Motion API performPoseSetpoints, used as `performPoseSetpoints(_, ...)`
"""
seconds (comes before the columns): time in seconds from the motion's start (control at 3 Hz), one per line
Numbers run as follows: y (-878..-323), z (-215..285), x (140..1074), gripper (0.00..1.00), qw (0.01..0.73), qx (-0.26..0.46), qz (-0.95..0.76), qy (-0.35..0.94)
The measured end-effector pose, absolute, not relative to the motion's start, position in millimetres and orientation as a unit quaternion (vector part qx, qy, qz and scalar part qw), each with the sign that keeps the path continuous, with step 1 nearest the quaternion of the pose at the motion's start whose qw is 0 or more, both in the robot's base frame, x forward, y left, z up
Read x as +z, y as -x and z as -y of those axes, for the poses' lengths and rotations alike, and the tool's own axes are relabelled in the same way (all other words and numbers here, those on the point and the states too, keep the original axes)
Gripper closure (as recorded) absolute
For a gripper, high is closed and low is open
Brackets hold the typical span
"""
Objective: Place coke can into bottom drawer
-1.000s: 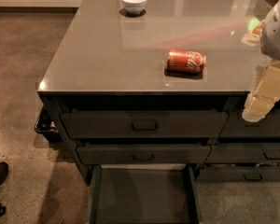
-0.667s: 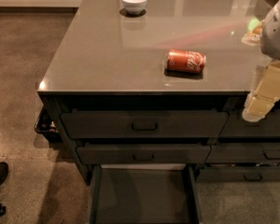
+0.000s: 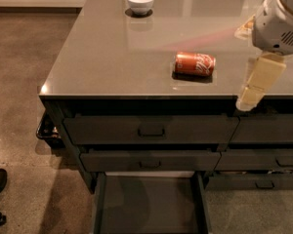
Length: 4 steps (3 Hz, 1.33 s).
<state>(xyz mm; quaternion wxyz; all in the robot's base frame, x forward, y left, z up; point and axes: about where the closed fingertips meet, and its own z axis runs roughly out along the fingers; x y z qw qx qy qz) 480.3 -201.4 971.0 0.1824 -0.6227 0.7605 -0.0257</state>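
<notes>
On the counter (image 3: 112,57) we see the can (image 3: 195,64) on its side, the gripper (image 3: 256,84) right of it, wide open and empty, the drawer (image 3: 149,204) open below.

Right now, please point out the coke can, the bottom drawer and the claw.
coke can (image 3: 195,64), camera view: middle of its red side.
bottom drawer (image 3: 149,209), camera view: bare floor of the open drawer.
claw (image 3: 245,103), camera view: its lower tip, right of the coke can.

Lighting is dim and warm, from overhead. The countertop (image 3: 112,57) carries pale glare patches and 1 pinkish streak behind the coke can (image 3: 195,64), which throws a short shadow frontward. The gripper (image 3: 248,97), at the right edge over the counter's front, is brightly lit; the bottom drawer (image 3: 149,204) lies in shade.
</notes>
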Motion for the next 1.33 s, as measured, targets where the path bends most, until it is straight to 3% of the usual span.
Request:
performPoseSetpoints(0.67, -536.7, 193.1, 953.5, 0.00, 0.206, 0.006, -0.729, 0.653)
performPoseSetpoints(1.33, -558.2, 194.6, 955.1, 0.00, 0.225, -0.001, -0.726, 0.649)
